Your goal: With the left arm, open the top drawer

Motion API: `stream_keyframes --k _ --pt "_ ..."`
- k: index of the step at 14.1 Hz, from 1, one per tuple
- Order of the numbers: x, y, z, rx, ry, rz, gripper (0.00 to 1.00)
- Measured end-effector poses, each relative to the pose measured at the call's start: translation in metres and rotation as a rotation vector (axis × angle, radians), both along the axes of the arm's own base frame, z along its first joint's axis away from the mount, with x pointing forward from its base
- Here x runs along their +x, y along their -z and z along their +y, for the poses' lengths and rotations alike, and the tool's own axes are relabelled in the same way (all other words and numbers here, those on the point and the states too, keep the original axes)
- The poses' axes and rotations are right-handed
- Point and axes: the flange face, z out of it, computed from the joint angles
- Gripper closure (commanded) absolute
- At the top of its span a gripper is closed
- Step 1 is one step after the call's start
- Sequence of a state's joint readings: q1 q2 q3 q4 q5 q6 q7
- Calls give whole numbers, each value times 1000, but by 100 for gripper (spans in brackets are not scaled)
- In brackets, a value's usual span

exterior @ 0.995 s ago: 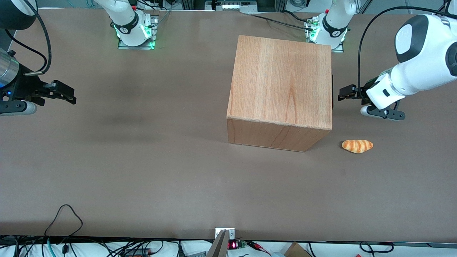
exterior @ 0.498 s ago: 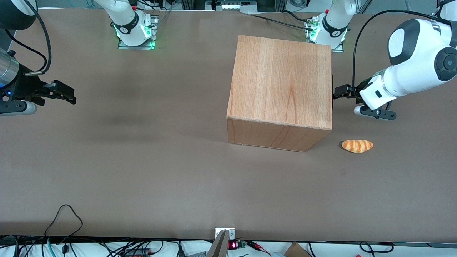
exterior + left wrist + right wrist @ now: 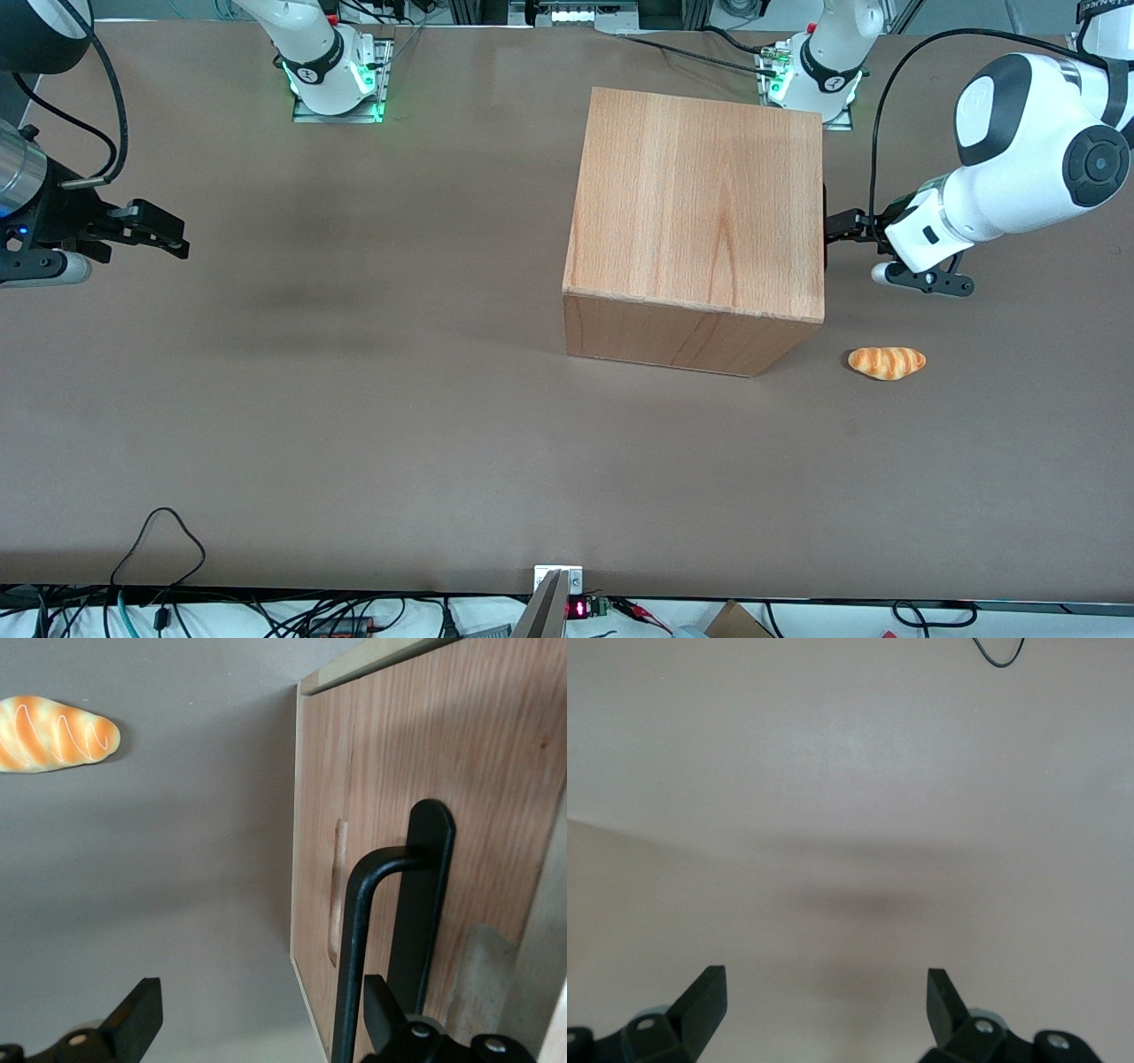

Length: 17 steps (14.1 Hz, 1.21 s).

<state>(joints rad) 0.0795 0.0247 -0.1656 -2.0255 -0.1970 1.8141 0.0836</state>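
The wooden cabinet (image 3: 700,204) stands on the table with its front turned toward the working arm's end. The top drawer's front panel (image 3: 496,771) sits flush with the cabinet and carries a slim black bar handle (image 3: 353,939). In the front view only a dark sliver of that handle (image 3: 825,232) shows at the cabinet's edge. My left arm (image 3: 1019,159) holds its gripper (image 3: 840,229) right at the drawer front. The gripper (image 3: 261,1014) is open. The handle bar lies between its fingers, close against one finger (image 3: 383,1010), while the other finger (image 3: 137,1014) hangs over bare table.
A striped orange bread roll (image 3: 887,362) lies on the brown table (image 3: 354,399) in front of the cabinet's front face, nearer the front camera than the gripper; it also shows as bread roll (image 3: 55,734). Cables run along the table's near edge.
My left arm has moved toward the cabinet; the gripper closed the gap and now reaches the drawer front. The cabinet and bread roll have not moved.
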Motion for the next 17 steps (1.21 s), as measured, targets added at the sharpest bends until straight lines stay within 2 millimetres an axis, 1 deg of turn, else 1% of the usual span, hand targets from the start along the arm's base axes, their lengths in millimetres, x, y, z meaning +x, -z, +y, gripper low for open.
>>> stream_keyframes --k 11,17 --pt "-5 15 -3 3 2 -1 0" --pt "-5 33 -7 2 10 23 0"
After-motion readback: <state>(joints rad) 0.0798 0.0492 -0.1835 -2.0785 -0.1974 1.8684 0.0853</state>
